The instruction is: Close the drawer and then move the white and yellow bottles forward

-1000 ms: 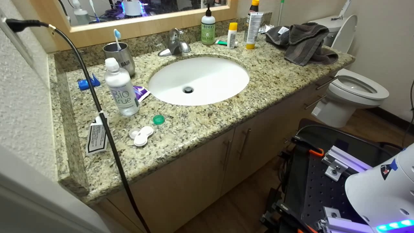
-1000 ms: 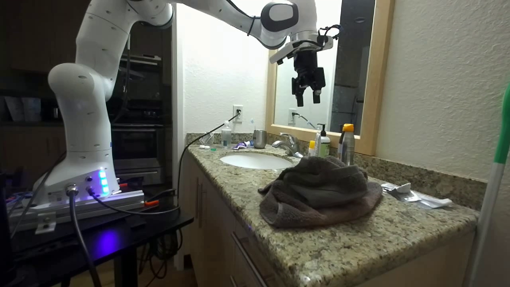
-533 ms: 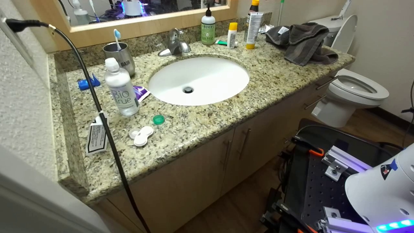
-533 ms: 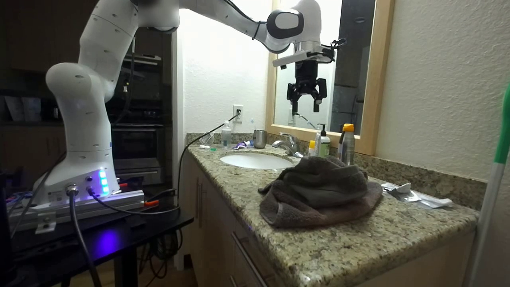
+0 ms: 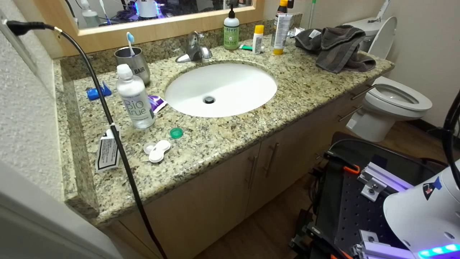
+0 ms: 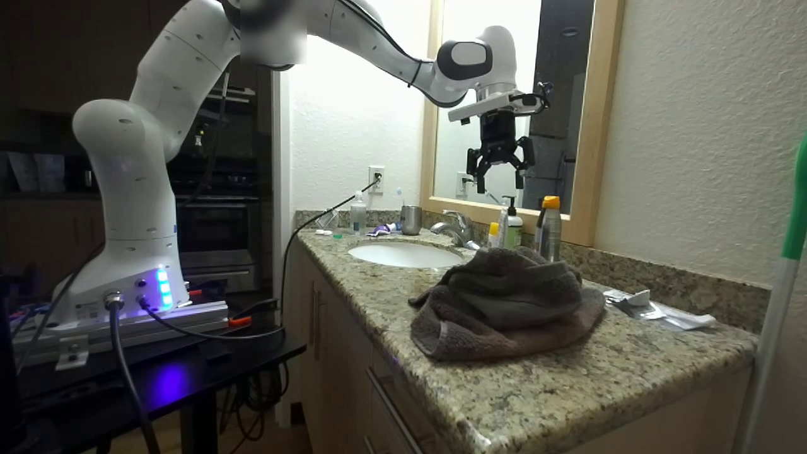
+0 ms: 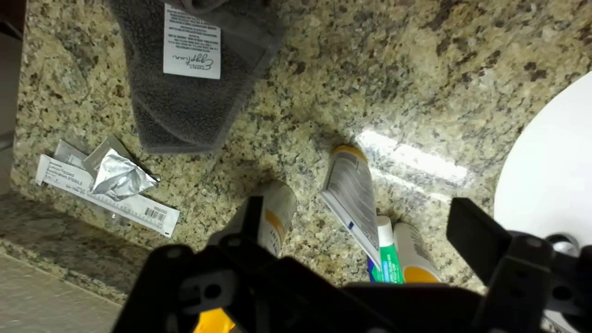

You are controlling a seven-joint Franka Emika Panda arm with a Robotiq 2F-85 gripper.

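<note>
Beneath the counter, the beige drawer (image 6: pixel 405 402) looks flush with the cabinet, its bar handle showing. The white and yellow bottles stand behind the sink: a tall white tube-shaped one on a yellow cap (image 5: pixel 282 32) and a shorter white one with a yellow cap (image 5: pixel 257 40). My gripper (image 6: pixel 500 183) hangs above this group, fingers down, wide open and holding nothing. From the wrist, the tall tube (image 7: pixel 354 194) appears between the fingers, and the short bottle (image 7: pixel 411 245) lies nearer the right finger (image 7: pixel 476 236); its cap is partly cut off by the gripper body.
A spray can (image 7: pixel 277 217) appears partly behind the left finger. A green soap pump (image 5: pixel 231 32) and a green-and-white tube (image 7: pixel 389 259) sit beside the bottles. A grey towel (image 6: pixel 504 302), foil wrappers (image 7: pixel 122 180), the faucet (image 5: pixel 194 48) and the mirror frame (image 6: pixel 608 113) are close by.
In an exterior view my gripper has come down and shifted right, turning so that both fingers now show apart. It has stayed open. The bottles and drawer have not moved.
</note>
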